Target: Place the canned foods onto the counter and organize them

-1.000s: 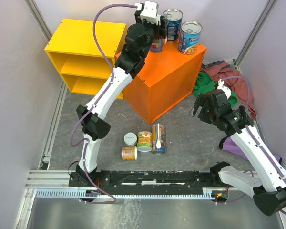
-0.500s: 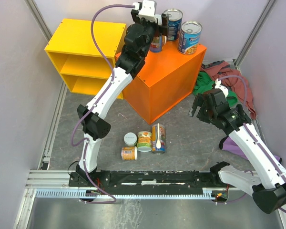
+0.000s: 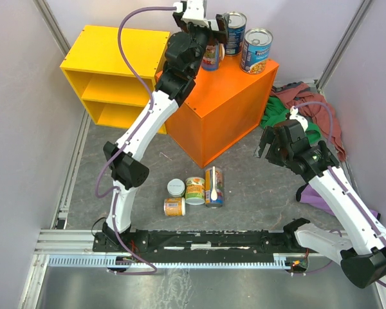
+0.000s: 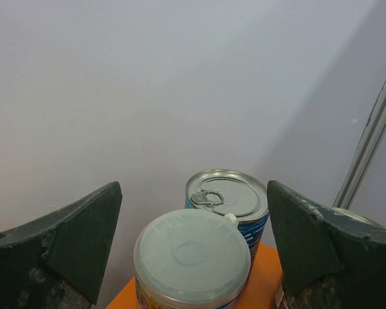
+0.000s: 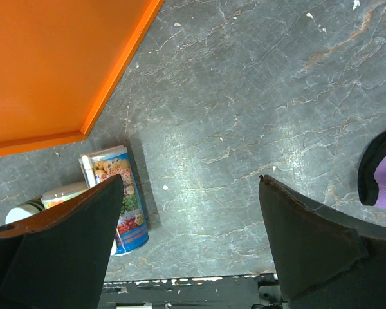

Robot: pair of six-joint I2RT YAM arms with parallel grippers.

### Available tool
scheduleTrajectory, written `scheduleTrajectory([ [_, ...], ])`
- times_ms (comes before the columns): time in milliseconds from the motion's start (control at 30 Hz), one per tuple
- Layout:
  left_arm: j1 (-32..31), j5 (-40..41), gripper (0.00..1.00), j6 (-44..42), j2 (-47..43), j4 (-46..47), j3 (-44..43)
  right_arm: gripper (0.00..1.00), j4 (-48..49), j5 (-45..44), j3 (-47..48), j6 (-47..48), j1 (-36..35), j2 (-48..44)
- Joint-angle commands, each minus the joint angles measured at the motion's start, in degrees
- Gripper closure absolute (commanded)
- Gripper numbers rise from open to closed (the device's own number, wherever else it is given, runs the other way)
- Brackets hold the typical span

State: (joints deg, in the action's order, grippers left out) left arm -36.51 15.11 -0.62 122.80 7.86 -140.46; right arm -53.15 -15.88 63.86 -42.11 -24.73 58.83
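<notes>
Three canned foods stand on the orange counter (image 3: pixel 225 103): a blue one (image 3: pixel 233 32), a blue-and-white one (image 3: pixel 255 50) and one (image 3: pixel 211 59) partly hidden under my left gripper (image 3: pixel 210 31). In the left wrist view this can, with a plastic lid (image 4: pixel 192 254), stands on the counter (image 4: pixel 264 277) between the open fingers of the left gripper (image 4: pixel 193 212), apart from both, and the pull-tab blue can (image 4: pixel 226 193) is behind it. Several more cans (image 3: pixel 195 190) lie or stand on the floor. My right gripper (image 3: pixel 268 143) hangs open over the floor; the right gripper (image 5: pixel 190 187) is empty beside a tall blue can (image 5: pixel 119 199).
A yellow open shelf unit (image 3: pixel 112 71) stands left of the counter. Crumpled clothes (image 3: pixel 296 106) are heaped at the right, and a purple cloth (image 3: pixel 309 193) lies by the right arm. Grey walls close in the back and sides.
The left gripper has opened, letting go of the lidded can on the counter, and has risen a little. The right arm has barely shifted.
</notes>
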Motion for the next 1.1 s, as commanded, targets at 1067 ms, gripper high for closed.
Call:
scheduleTrajectory([
  [1067,-41.4,36.9,0.01,19.0,-65.9,-12.7,82.6,0.10,0.4,1.5,-6.0,-8.4,-8.7,-0.6],
])
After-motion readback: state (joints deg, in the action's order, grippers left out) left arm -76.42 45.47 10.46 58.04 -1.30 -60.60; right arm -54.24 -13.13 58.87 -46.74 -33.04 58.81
